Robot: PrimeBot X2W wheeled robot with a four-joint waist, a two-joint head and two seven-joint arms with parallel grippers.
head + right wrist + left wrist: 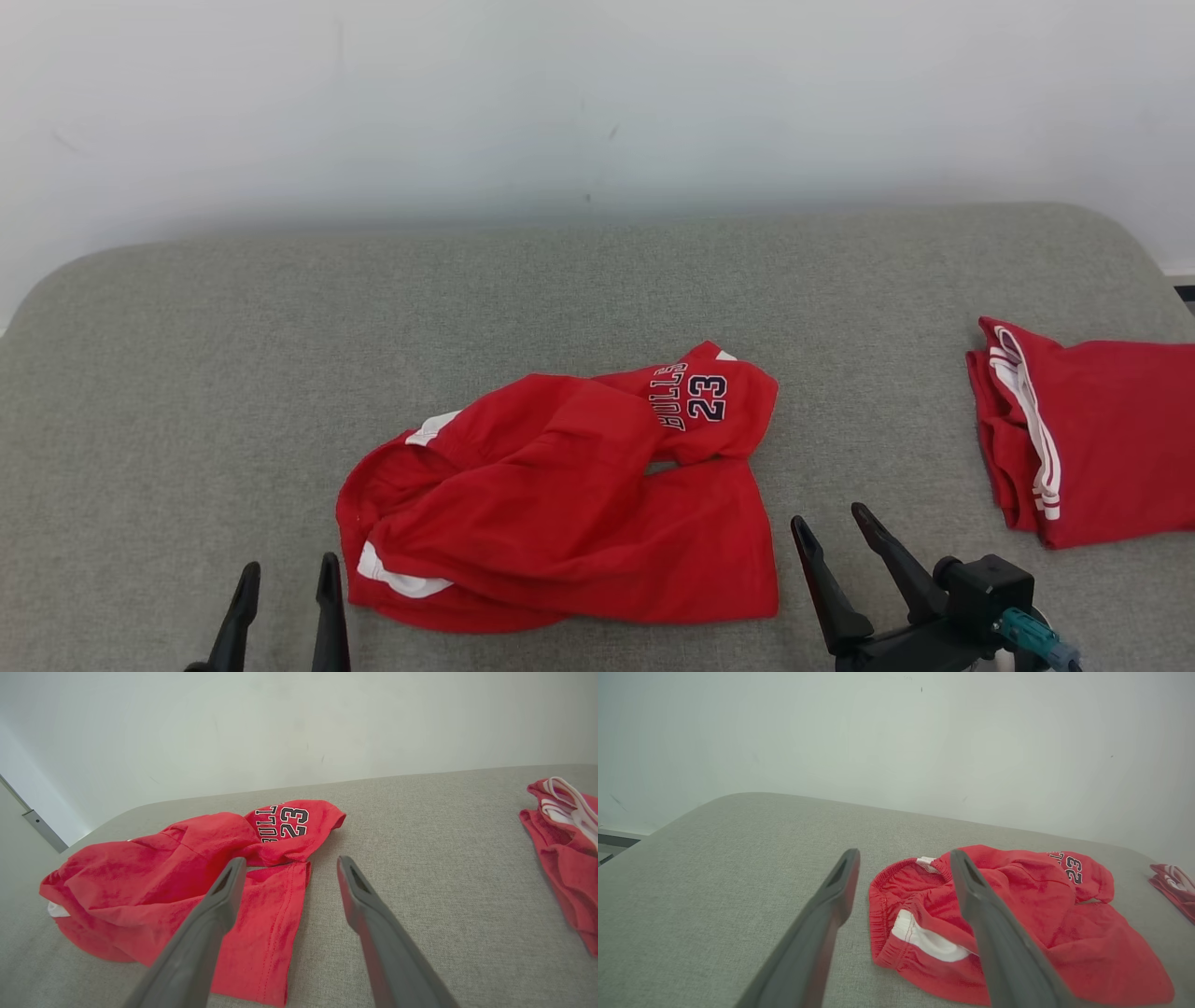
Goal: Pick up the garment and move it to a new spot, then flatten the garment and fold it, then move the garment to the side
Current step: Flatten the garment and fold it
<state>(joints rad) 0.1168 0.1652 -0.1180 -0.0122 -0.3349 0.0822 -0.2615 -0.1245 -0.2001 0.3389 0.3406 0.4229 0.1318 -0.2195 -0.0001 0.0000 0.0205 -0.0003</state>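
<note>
The garment (560, 504) is a pair of red shorts with white trim and "BULLS 23" print, lying crumpled in the middle of the grey surface (187, 373). One leg is folded over the top. My left gripper (288, 577) stands open at its lower left, just beside the waistband, holding nothing. My right gripper (831, 521) stands open just off its lower right corner. In the left wrist view the garment (1017, 914) lies past my open left gripper (903, 856). In the right wrist view the garment (154, 882) sits left of my open right gripper (288, 861).
A second red garment with white stripes (1092, 439) lies folded at the right edge of the surface, also seen in the right wrist view (565, 840). A pale wall (597, 103) stands behind the padded surface. Bare grey cloth stretches to the left and at the back.
</note>
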